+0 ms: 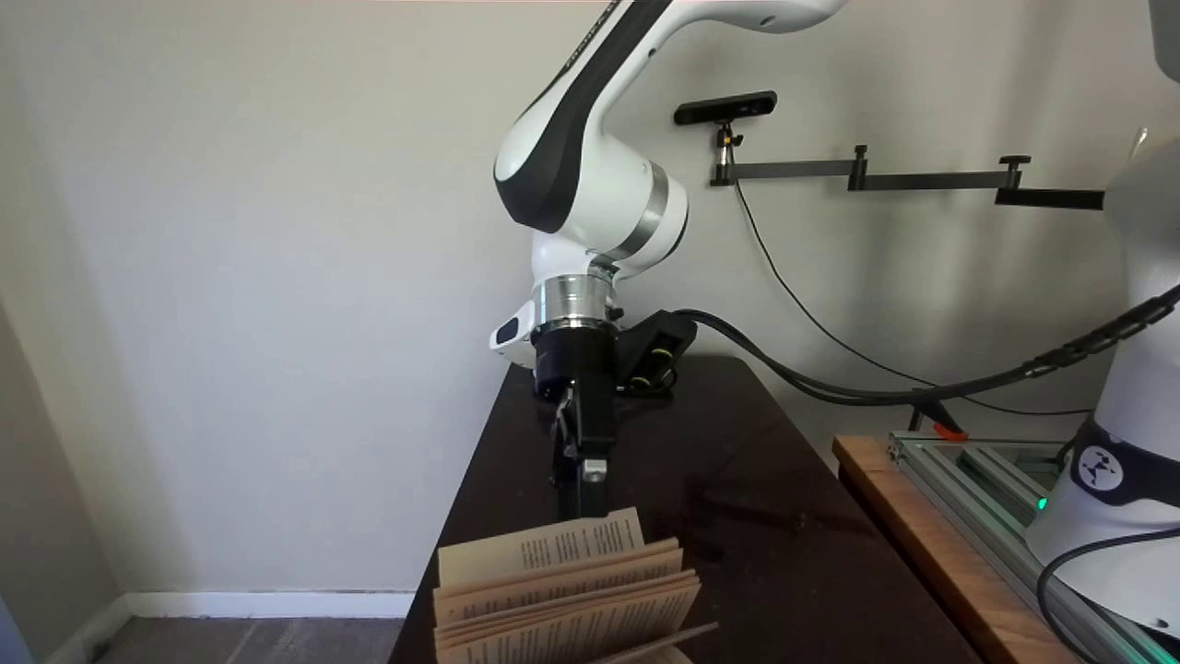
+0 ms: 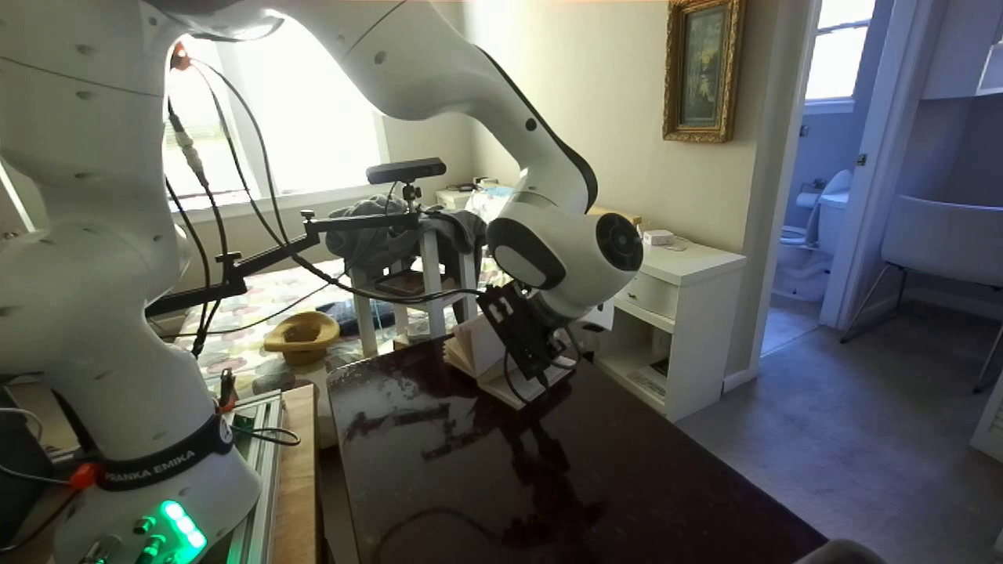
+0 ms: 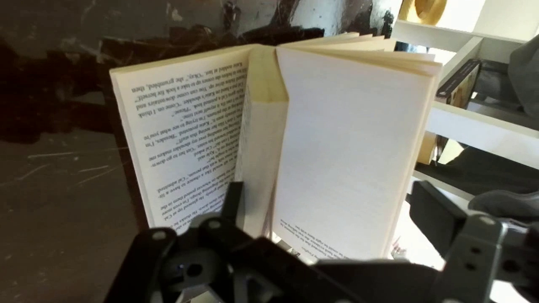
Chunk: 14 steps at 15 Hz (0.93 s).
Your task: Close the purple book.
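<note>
In the wrist view the book [image 3: 269, 139] gapes, cream-paged: dense print [image 3: 193, 126] toward nine o'clock, a mostly blank page [image 3: 351, 155] toward three. The gripper [image 3: 328, 200] grasps nothing, jaws wide.

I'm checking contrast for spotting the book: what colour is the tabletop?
Dark brown, nearly black; the tabletop shows best in an exterior view.

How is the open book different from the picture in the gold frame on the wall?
The book rests on the dark table, while the picture hangs on the wall. The book's pale pages fan apart; the picture is flat inside its gold frame. The book shows printed words; the picture shows a dim greenish scene. Both have straight edges and corners.
</note>
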Motion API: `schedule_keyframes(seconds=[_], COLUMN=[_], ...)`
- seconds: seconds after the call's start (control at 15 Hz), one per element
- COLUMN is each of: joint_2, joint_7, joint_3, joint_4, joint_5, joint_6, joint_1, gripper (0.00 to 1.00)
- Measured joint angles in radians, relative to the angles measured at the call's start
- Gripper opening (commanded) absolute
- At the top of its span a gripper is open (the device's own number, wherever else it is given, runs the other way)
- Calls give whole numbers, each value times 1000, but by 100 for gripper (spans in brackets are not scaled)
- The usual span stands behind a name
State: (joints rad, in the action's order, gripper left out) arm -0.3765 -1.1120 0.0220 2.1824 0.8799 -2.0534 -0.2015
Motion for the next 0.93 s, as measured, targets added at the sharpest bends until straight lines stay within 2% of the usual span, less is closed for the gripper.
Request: schedule_keyframes(seconds=[0.27,0.93], joint_2=[0,24], joint_7=[0,0], joint_3=[0,1], joint_4=[0,0], joint_5=[-2,-4], joint_6=[0,0], joint_1=[46,74], gripper=[100,100])
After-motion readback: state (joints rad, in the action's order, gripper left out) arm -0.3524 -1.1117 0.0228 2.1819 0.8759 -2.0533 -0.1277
